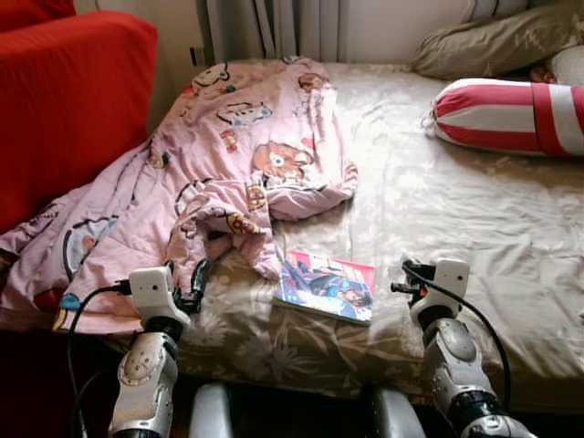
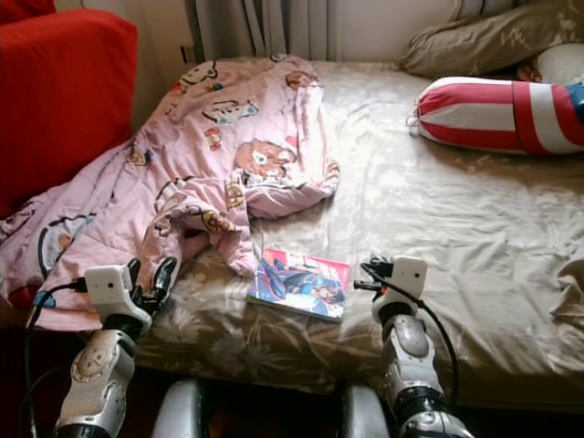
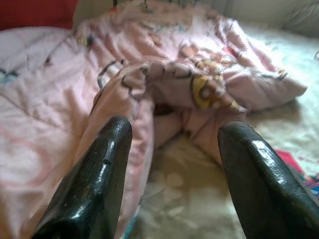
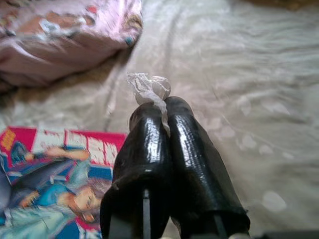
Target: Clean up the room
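Pinching a scrap of clear wrap (image 4: 149,89) betw. its two black fingers (image 4: 187,164), right gripper (image 4: 159,107) hangs low over the near edge of the bed (image 1: 474,219); fingers pressed flat together, crinkled wrap sticking out just past the tips. Left gripper (image 3: 172,144) spread wide, nothing betw. the fingers, tips just short of the rumpled pink blanket (image 1: 228,155), one finger (image 3: 94,184) over the blanket's edge, the other over bare sheet.

Beside the right fingers, toward the left gripper: a comic book (image 1: 327,286), flat on the sheet, cover up, red strip along its far side, blue figures below. Lies betw. the two grippers, closer to the right one, not touching either. Near corner of the blanket folds down just beside the book's left end.

Ahead of the left fingers: blanket bunched into a twisted fold w/ cartoon animal prints, then spreading back across the bed's left half and spilling off that side toward a red sofa (image 1: 64,100).

Well ahead of the right fingers: open beige flower-print sheet, then a red-and-white striped bolster (image 1: 511,114) lying crosswise, and behind it an olive pillow (image 1: 493,41) against the wall. Grey curtain (image 1: 274,27) at the far end.
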Controlling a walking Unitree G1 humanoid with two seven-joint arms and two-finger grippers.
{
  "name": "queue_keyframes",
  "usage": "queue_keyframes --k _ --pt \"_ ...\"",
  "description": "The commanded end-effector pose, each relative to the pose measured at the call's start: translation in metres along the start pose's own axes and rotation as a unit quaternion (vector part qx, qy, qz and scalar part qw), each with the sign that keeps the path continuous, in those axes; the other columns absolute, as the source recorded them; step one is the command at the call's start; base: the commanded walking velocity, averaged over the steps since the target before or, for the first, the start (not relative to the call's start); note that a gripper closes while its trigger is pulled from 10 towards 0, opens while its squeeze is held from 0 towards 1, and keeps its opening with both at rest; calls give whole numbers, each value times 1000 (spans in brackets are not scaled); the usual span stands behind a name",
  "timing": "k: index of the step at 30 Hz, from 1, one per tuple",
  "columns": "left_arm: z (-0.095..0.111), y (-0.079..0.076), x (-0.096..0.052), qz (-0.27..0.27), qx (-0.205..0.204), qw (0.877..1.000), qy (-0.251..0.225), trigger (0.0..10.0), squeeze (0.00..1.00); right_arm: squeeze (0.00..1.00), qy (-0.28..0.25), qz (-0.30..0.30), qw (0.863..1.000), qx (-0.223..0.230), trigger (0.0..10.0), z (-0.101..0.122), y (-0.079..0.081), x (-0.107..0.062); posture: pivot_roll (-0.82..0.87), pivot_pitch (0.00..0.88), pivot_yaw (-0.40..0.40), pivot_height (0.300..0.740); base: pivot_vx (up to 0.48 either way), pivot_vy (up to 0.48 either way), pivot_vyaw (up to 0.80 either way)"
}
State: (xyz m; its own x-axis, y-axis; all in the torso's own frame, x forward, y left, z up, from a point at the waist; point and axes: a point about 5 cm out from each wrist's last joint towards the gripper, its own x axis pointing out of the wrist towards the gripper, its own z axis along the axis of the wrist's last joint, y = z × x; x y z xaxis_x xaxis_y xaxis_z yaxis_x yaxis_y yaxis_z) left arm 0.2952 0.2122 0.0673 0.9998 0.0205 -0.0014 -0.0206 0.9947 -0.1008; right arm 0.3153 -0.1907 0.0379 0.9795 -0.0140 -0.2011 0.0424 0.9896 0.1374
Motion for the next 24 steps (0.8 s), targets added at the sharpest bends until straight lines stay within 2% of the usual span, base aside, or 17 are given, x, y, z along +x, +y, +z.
queue_keyframes --k 1,6,10,11,16,18,24 --pt "-11 1 3 4 -8 1000 27 10000 0 0 35 -5 999 2 10000 -10 -1 -1 58 0 4 568 0 0 0" --pt "-22 0 7 14 -28 998 62 10000 0 0 64 -25 998 15 10000 -16 -6 -2 56 0 10 568 0 0 0" --pt "-25 -2 13 9 -24 997 79 10000 0 0 57 -36 998 15 10000 -11 -9 1 41 0 21 568 0 0 0" --pt "-23 -4 17 5 -26 996 80 10000 0 0 41 -39 998 15 10000 -4 -10 4 34 0 23 568 0 0 0" --pt "-17 -7 25 2 -29 997 73 10000 0 0 24 -41 999 17 10000 7 -11 9 22 0 26 572 0 0 0" --pt "-9 -15 35 -8 -34 998 60 10000 0 0 20 -36 999 14 10000 14 -10 13 17 0 30 587 0 0 0" --pt "-8 -20 38 -13 -36 997 62 10000 0 0 29 -38 999 8 10000 15 -8 16 8 0 35 617 0 0 0"
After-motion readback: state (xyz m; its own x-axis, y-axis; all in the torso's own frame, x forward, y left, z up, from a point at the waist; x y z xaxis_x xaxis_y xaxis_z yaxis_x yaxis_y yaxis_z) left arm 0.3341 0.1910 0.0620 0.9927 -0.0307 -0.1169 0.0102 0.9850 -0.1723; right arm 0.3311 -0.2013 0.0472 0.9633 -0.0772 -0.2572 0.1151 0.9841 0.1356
